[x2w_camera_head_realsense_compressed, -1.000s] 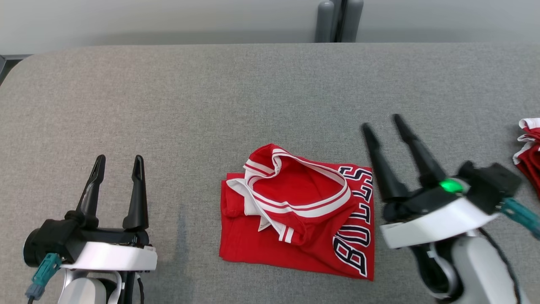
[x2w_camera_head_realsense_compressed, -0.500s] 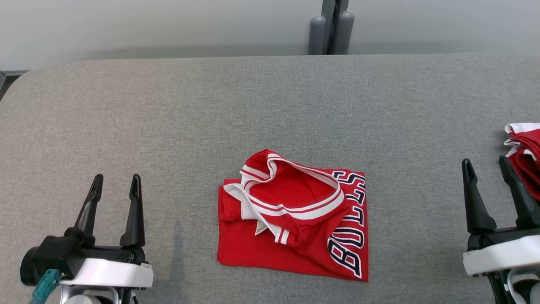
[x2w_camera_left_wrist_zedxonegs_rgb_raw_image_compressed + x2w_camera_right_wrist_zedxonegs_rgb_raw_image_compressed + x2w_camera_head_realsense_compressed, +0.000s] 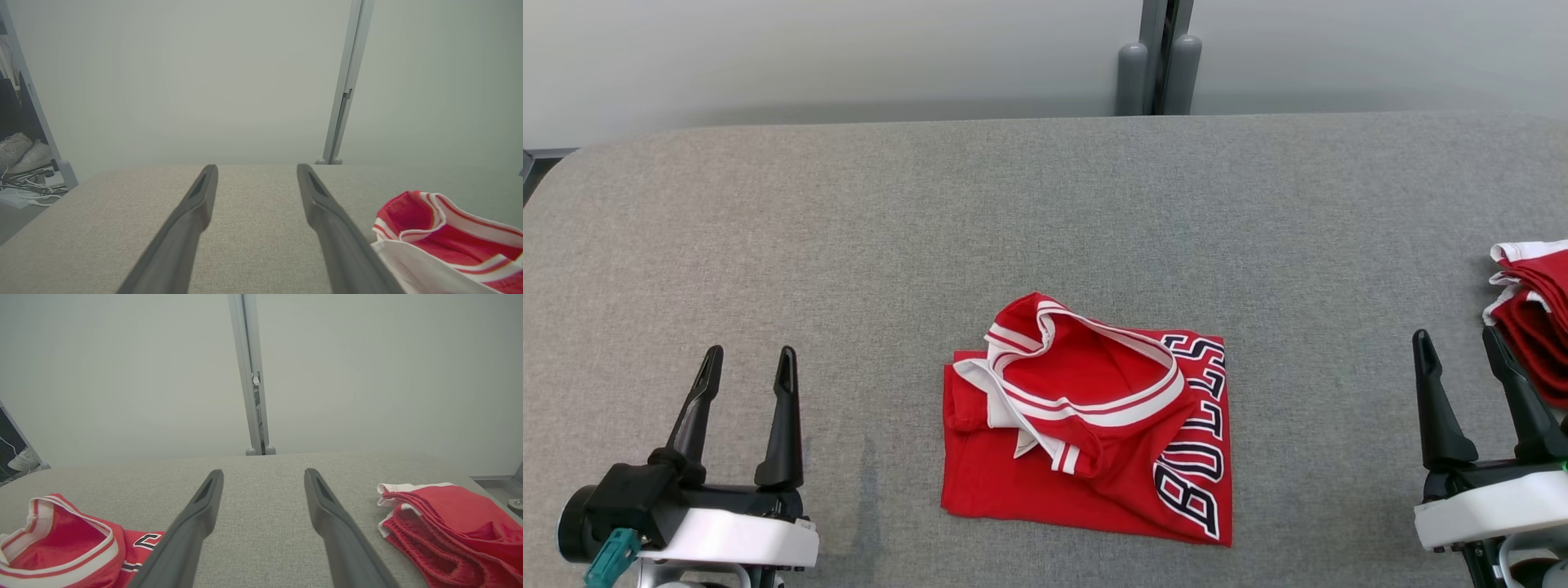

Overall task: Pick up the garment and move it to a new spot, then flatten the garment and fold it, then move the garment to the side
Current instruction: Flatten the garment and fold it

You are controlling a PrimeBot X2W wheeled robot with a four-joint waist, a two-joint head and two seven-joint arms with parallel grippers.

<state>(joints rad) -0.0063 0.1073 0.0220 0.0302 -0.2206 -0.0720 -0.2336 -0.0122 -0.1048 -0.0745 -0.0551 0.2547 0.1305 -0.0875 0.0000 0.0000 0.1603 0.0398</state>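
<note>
Left tool (image 3: 750, 353): jaws spread wide, holding nothing, stationed at 8 o'clock in the head view, fingers pointing to 12. Right tool (image 3: 1455, 333): likewise spread and empty, at 4 o'clock. Neither touches cloth.

Item under task: the garment (image 3: 1086, 457), a red jersey. It lies on the grey table (image 3: 931, 204) between the two tools, at 3 o'clock from the left one and 9 o'clock from the right one, well apart from both. It is in a rough rectangle of several layers. A white-and-red trimmed opening (image 3: 1094, 400) stands up as a loose loop on top. Dark lettering (image 3: 1196, 445) runs along the 3 o'clock edge.

A second red garment (image 3: 1535, 310) sits at the table's 3 o'clock margin, just beside the right tool at its 1 o'clock.

Assessment of handling: the cloth looks thin, light and fully limp, probably somewhat slick. It has no stiffness to hold its shape. Lifted from one point it would likely sag and shed its folds.

Recommended hold: pinch through all layers, one tool at the 9 o'clock edge and one at the 3 o'clock edge, low toward the 6 o'clock corners where the stack lies flattest.

The raised loop is the easiest catch, but taken alone it would likely drag the top layer open. A firm pinch should do no harm.

Risk noted: the right tool could snag the neighbouring garment.
</note>
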